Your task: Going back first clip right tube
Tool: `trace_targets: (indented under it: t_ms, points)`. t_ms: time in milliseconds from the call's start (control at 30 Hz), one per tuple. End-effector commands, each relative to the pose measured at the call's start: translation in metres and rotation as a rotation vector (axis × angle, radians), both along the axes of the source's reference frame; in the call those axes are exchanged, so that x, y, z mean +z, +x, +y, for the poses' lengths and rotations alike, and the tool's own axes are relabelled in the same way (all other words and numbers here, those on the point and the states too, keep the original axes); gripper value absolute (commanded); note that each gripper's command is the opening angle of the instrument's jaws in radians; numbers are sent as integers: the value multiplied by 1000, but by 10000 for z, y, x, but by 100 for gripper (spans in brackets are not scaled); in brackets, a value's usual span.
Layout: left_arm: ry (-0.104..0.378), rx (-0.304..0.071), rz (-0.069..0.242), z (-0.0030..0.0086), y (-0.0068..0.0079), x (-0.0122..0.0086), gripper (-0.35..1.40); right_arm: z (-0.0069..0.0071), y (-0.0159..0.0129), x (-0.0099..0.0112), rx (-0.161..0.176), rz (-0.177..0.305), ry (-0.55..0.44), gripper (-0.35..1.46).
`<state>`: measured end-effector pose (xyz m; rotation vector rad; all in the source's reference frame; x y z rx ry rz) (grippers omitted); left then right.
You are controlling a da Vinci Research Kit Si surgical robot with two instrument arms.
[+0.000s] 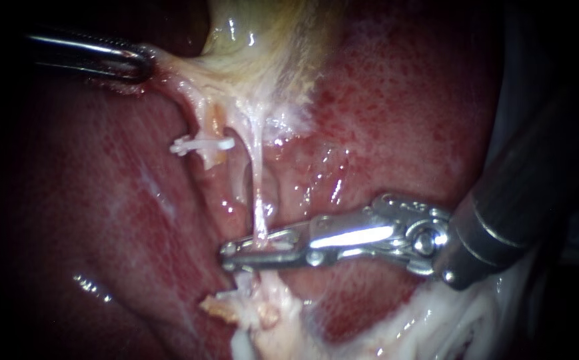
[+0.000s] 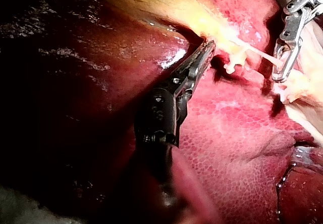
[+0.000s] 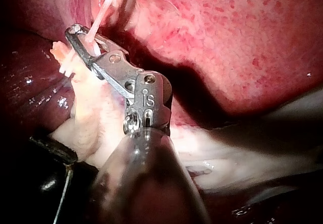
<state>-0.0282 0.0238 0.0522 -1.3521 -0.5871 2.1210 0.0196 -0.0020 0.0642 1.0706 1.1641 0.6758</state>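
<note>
Two pale tubes run down from the yellowish gallbladder (image 1: pixel 262 47). The left tube (image 1: pixel 210 127) carries a white clip (image 1: pixel 199 145), which also shows in the left wrist view as the clip (image 2: pixel 233 62). The thin right tube (image 1: pixel 258 193) stretches down into my right instrument (image 1: pixel 229 257), whose slim jaws lie close together across it. In the right wrist view that tube (image 3: pixel 98 14) passes between the right instrument (image 3: pixel 73 32) jaws. My left instrument (image 1: pixel 144 65) is shut on pale gallbladder tissue at the upper left and holds it taut; the left wrist view shows the left instrument (image 2: pixel 208 47) the same way.
Red liver (image 1: pixel 402 100) surrounds the tubes on both sides. Ragged whitish tissue (image 1: pixel 262 310) hangs below the right instrument's jaws, and more pale tissue (image 1: pixel 462 320) lies under its shaft. The right instrument's jaws stand well below the clip.
</note>
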Motion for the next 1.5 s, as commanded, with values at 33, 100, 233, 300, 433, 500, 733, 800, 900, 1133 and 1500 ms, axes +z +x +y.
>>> trace_targets:
  t_ms: [33, 100, 233, 300, 433, 500, 733, 800, 900, 1133, 1500]
  points:
    - [0, 0, 0, 0, 0, 0, -35, -1, 0, 0, 0, 0, -1, -35]
    - [0, 0, 0, 0, 0, 0, -35, -2, 2, 0, 3, 11, -49, 2]
    - [0, 0, 0, 0, 1, 0, -35, -2, 0, 0, 23, -58, -248, 46]
    - [0, 1, -1, 0, 1, 0, -35, -2, -5, 0, 13, -82, -340, 48]
    - [0, 1, -1, 0, 2, 0, -35, -5, -22, -1, 14, -87, -457, 49]
    - [0, 1, -1, 0, 2, 0, -35, -6, -33, -4, 8, -86, -513, 50]
    - [0, 1, -1, -1, 3, 0, -35, 9, -79, -30, -20, -73, -691, 50]
    - [-1, 1, 0, -1, 3, 0, -35, 19, -96, -41, -30, -66, -725, 50]
    - [-1, 1, 0, -2, 3, 0, -35, 32, -119, -55, -41, -64, -768, 50]
    - [-1, 0, 0, -2, 2, 2, -35, 53, -150, -70, -65, -79, -826, 50]
    - [-17, 25, 20, -18, -24, 45, -35, 55, -155, -71, -62, -83, -832, 50]
